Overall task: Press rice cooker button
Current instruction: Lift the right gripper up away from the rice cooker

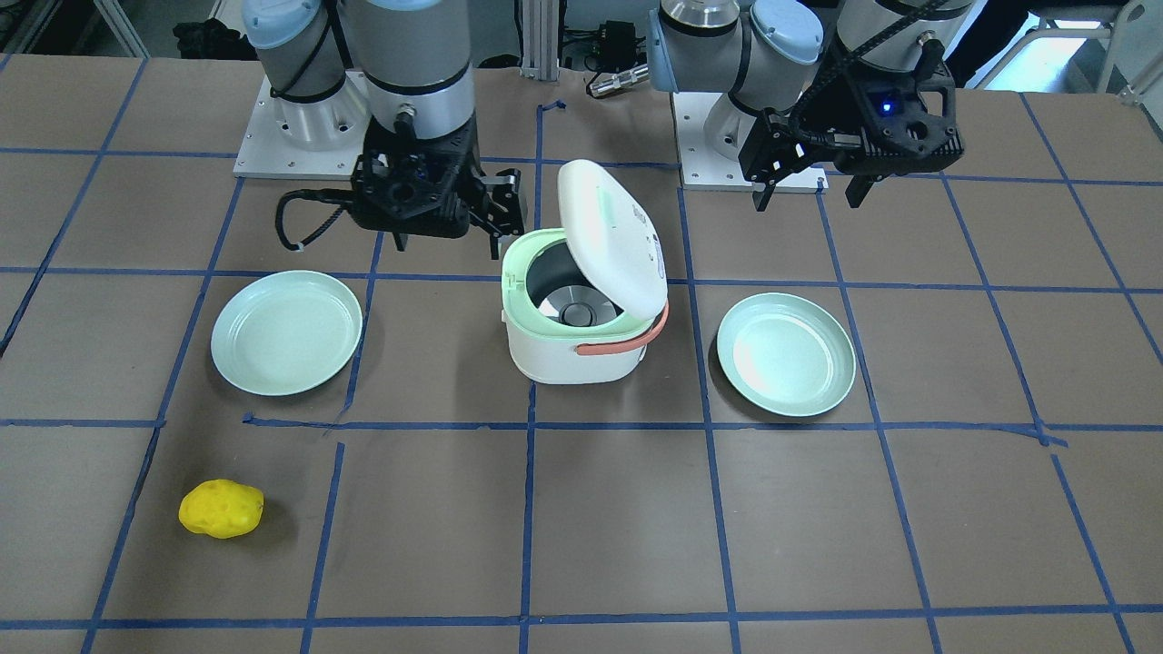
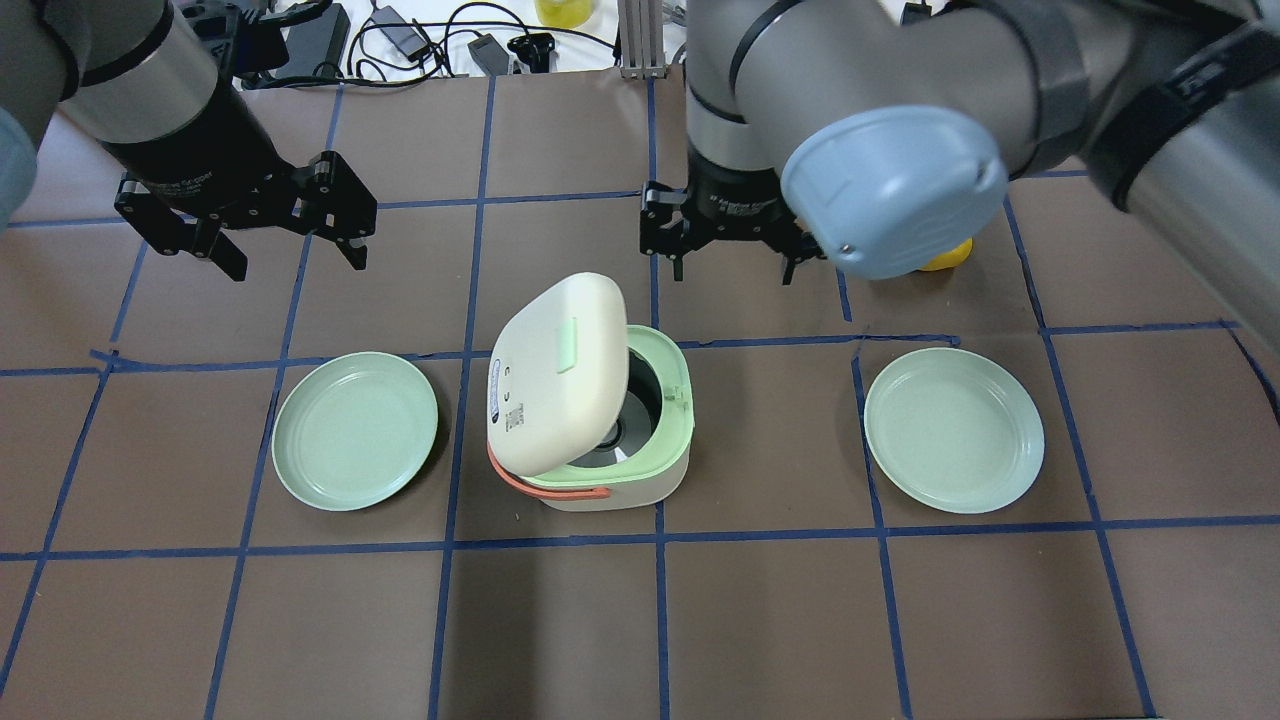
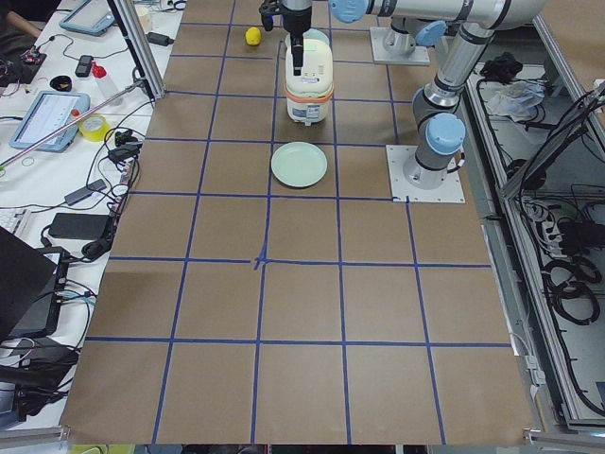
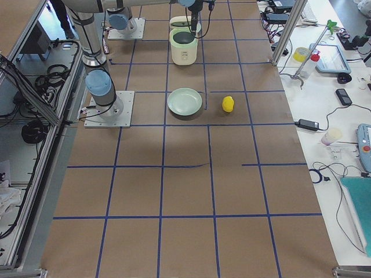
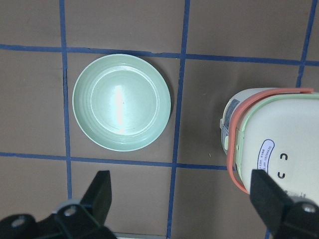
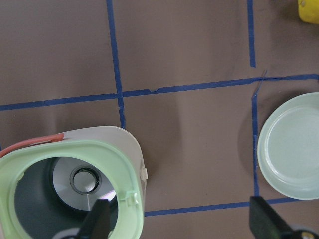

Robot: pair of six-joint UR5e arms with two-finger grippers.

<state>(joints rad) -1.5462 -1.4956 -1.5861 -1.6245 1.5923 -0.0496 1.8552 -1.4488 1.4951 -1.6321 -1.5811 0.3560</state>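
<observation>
The white rice cooker [image 2: 650, 478] with a green rim and an orange handle stands mid-table with its lid [image 2: 555, 375] swung up and open. The pale green button [image 2: 568, 345] sits on the lid near its raised edge and also shows in the front-facing view [image 1: 607, 202]. My left gripper [image 2: 297, 262] is open and empty, above the table behind and left of the cooker. My right gripper [image 2: 733, 270] is open and empty, just behind the cooker's open side. The right wrist view looks down into the empty pot [image 6: 65, 189].
Two pale green plates lie either side of the cooker, one on the left [image 2: 355, 430] and one on the right [image 2: 953, 430]. A yellow lumpy object [image 1: 221, 509] lies beyond the right plate, partly hidden by the right arm in the overhead view.
</observation>
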